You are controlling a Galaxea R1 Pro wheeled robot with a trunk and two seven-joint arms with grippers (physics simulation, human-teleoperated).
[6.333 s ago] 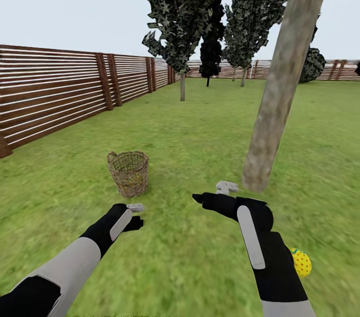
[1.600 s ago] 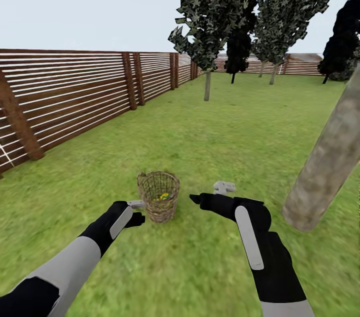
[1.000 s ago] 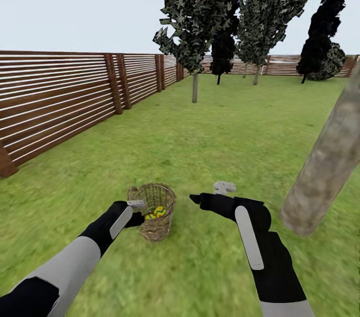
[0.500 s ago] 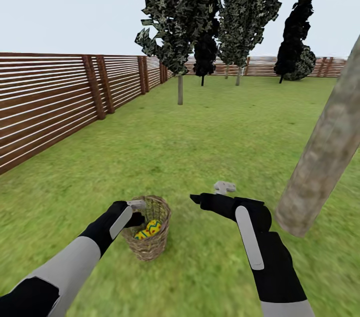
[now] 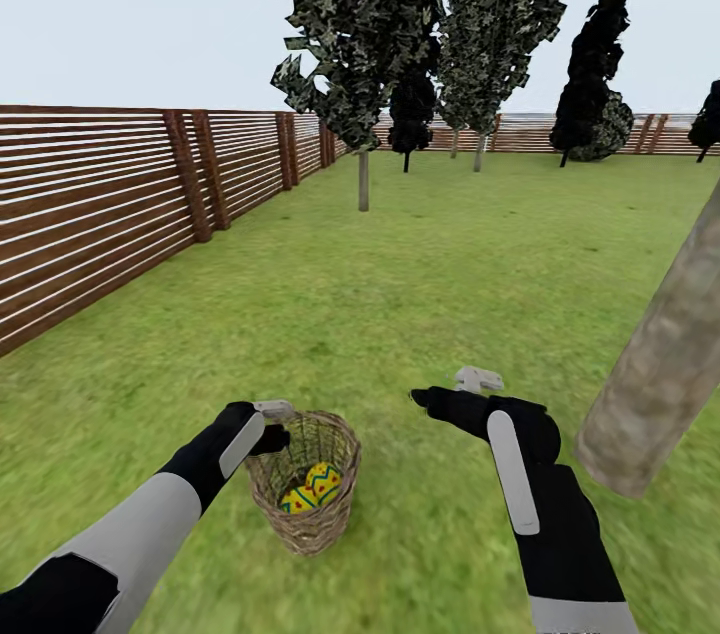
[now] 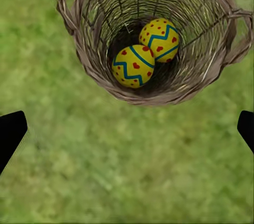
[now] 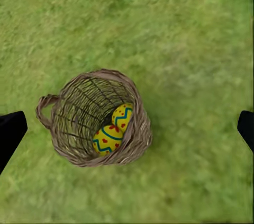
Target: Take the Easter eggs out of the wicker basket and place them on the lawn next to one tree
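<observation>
Hovering just beside the braided rim of the wicker basket [image 5: 305, 492], the left gripper [image 5: 272, 411] is seen with its fingers [image 6: 11, 134] spread wide and nothing between them; in the left wrist view the dark tips sit at the two edges with only grass between. The right gripper [image 5: 470, 384] is likewise spread and empty, held above bare lawn [image 5: 430, 294] a little to the right of the basket.

Two Easter eggs [image 6: 146, 52] are shown lying side by side, touching, deep in the bottom of the basket, which stands upright on the grass. Whether a third egg lies beneath them cannot be told.

The step in hand is judged to be the gathering of eggs into the basket. For it to be done well, a gripper holding an egg would best be centred over the basket's mouth, not over the grass short of it, then lowered straight down so that the wicker wall is not caught and the basket tipped. An egg should be closed on across its narrow width, since its rounded shell is likely to slip.

The tree [image 5: 665, 369] stands near, at the right, its leaning grey-brown trunk meeting the grass not far from the right arm, so a short carry is expected.
</observation>
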